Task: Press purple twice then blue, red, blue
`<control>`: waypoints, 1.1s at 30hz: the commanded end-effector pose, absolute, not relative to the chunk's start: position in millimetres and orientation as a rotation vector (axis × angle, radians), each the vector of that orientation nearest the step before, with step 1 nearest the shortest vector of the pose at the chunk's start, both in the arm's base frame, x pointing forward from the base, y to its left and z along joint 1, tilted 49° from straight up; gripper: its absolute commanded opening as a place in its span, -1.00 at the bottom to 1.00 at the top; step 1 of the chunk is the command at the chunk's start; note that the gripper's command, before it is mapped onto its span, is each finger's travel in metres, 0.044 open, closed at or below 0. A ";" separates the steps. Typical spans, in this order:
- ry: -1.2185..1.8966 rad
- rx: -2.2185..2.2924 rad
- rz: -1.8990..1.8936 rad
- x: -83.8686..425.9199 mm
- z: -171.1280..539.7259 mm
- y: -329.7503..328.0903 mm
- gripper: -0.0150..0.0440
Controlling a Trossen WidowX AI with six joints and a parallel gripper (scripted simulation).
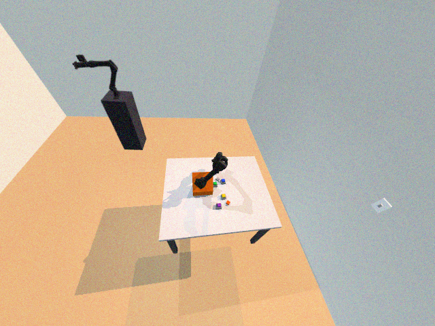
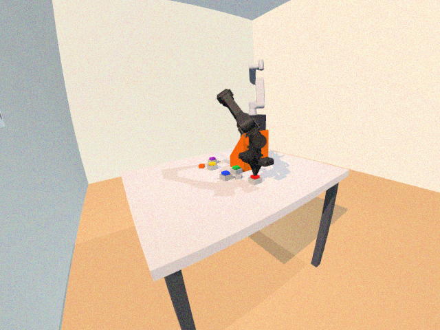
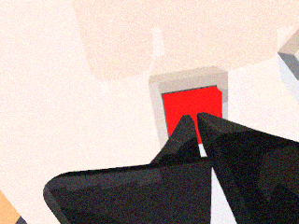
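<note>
So my claw (image 2: 255, 173) (image 3: 193, 121) is clenched on nothing, tips pointing down right at the red button (image 2: 254, 177) (image 3: 189, 104), which sits on the tabletop (image 1: 182, 221) (image 2: 199, 213). Blue button (image 1: 223, 180) (image 2: 225, 173) is near it, purple one (image 1: 219, 205) (image 2: 212, 159) well apart.

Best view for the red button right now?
Wrist: the red button fills the middle there, its cap and part of its pale housing plain, though the fingers hide the near part. Exterior shows it small, housing included, under the fingertips. Top doesn't show it; the arm probably blocks it.
</note>
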State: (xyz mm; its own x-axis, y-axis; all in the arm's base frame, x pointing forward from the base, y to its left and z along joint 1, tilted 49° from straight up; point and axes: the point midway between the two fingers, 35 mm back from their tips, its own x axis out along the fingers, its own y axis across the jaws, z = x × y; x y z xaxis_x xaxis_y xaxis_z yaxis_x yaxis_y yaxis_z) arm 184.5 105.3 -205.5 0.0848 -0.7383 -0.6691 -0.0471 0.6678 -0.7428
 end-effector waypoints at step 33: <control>1.412 -0.717 -0.581 177.4 -155.8 161.8 -0.42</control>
